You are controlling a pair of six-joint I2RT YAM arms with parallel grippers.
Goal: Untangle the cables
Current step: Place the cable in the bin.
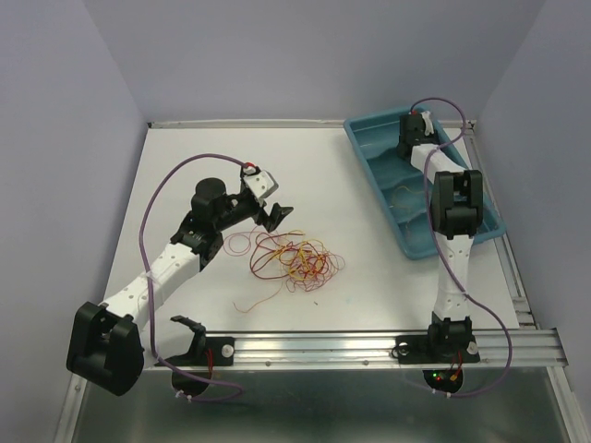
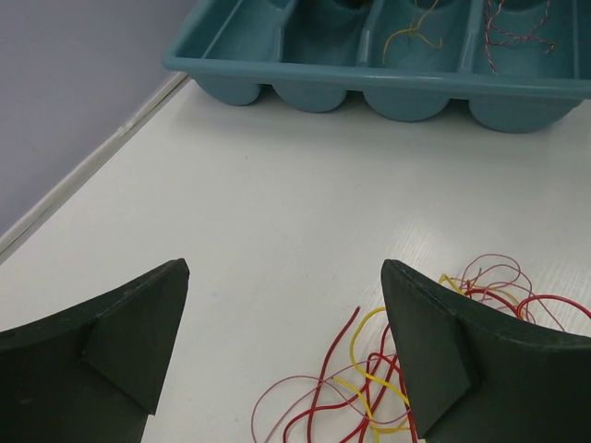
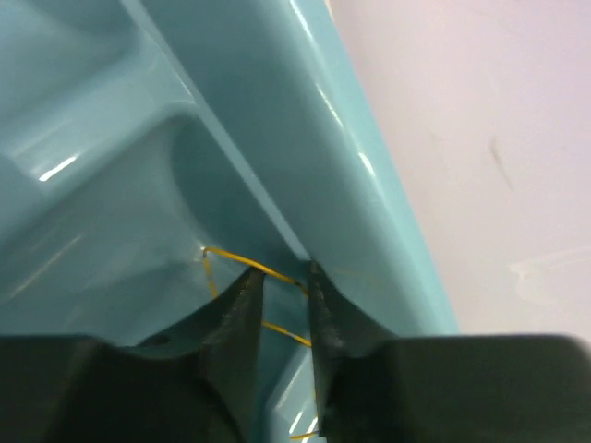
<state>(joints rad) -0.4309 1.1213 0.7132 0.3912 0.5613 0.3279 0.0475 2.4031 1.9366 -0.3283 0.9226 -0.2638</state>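
The cables (image 1: 294, 258) lie as a loose tangle of thin red, orange and yellow strands on the white table, mid-front. My left gripper (image 1: 273, 214) hovers over the tangle's upper left edge, wide open and holding nothing. In the left wrist view (image 2: 284, 268) the cables (image 2: 369, 369) lie under and beside the right finger. My right gripper (image 1: 413, 129) reaches into the teal tray (image 1: 369, 148). In the right wrist view (image 3: 282, 269) its fingers stand a narrow gap apart, with a yellow cable (image 3: 242, 261) running across the gap at the tips.
The tray's divided compartments (image 2: 369, 74) hold a yellow strand (image 2: 416, 28) and a red-and-white twisted one (image 2: 517, 37). Another yellow strand (image 1: 404, 194) lies in the tray's farther part. Walls close in the table at the back and sides.
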